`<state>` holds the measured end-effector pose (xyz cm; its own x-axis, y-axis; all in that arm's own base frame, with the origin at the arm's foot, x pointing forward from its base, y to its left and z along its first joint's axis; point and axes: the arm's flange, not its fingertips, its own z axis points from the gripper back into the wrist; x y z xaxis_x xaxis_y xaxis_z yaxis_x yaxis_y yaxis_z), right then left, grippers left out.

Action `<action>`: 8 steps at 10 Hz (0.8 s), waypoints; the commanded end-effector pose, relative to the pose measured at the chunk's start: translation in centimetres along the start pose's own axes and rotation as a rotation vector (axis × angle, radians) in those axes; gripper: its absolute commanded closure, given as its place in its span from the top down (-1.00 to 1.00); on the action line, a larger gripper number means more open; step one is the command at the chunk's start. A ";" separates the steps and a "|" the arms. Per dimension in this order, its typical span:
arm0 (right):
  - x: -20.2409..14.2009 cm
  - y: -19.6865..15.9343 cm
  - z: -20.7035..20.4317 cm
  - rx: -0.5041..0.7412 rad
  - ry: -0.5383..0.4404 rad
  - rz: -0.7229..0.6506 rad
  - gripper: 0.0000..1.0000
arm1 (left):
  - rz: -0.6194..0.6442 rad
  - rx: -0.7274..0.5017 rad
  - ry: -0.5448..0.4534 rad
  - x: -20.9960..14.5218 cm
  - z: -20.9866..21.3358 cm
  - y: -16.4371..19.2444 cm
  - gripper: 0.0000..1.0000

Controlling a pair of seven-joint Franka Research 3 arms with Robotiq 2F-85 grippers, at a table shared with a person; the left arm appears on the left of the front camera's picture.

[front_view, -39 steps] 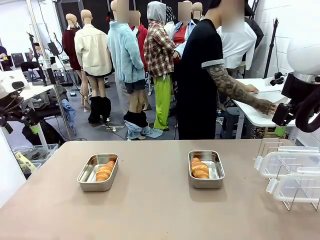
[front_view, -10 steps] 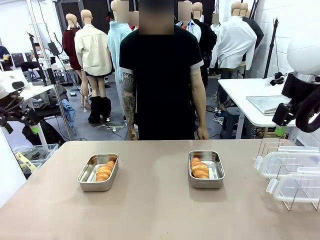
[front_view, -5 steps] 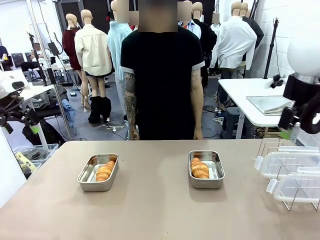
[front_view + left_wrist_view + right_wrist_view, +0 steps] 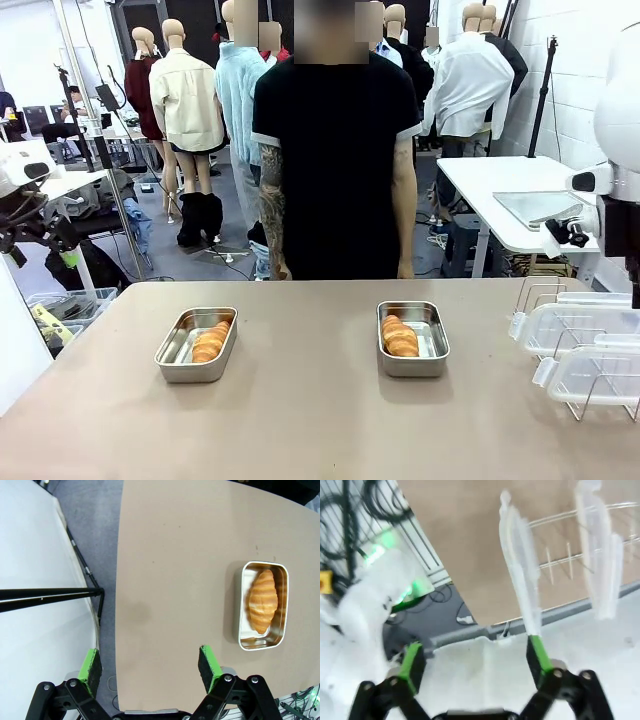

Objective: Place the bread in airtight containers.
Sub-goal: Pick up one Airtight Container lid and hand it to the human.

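Note:
Two airtight containers stand open on the tan table, each with one bread piece lying inside. The left tin (image 4: 172, 350) holds a croissant (image 4: 210, 341); the right tin (image 4: 434, 342) holds another croissant (image 4: 400, 336). In the left wrist view my left gripper (image 4: 150, 667) hangs open high over the table's left edge, well away from the left tin (image 4: 244, 642) and its croissant (image 4: 262, 602). My right gripper (image 4: 475, 660) is open and empty, over the table's right end, near the clear lids (image 4: 520, 570). That view is blurred.
Clear plastic lids (image 4: 575, 335) stand in a wire rack at the table's right end. A person (image 4: 335, 150) stands at the far side, arms hanging down. My right arm (image 4: 615, 190) rises at the right edge. A flat steel tray (image 4: 535, 208) lies on a side table behind.
The person has turned from the side table and faces my table. My right arm has swung, its gripper leaving the front view. Tins and croissants have not moved.

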<state>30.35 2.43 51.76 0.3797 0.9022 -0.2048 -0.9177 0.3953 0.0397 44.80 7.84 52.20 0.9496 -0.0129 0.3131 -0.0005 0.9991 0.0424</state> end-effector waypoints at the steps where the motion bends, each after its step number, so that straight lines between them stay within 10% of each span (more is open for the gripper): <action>1: 0.0 0.0 1.0 -0.054 -0.035 -0.169 1.00 | 0.017 0.028 0.003 -0.3 0.1 -0.1 1.00; 8: 1.8 -2.1 -2.3 -0.087 -0.006 0.174 1.00 | 0.017 0.028 0.003 -0.3 0.1 -0.1 1.00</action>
<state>31.56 3.49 50.22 0.2314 0.9541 -0.1903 -0.9706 0.2397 0.0214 44.78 7.86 52.21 0.9496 -0.0123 0.3133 -0.0011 0.9991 0.0425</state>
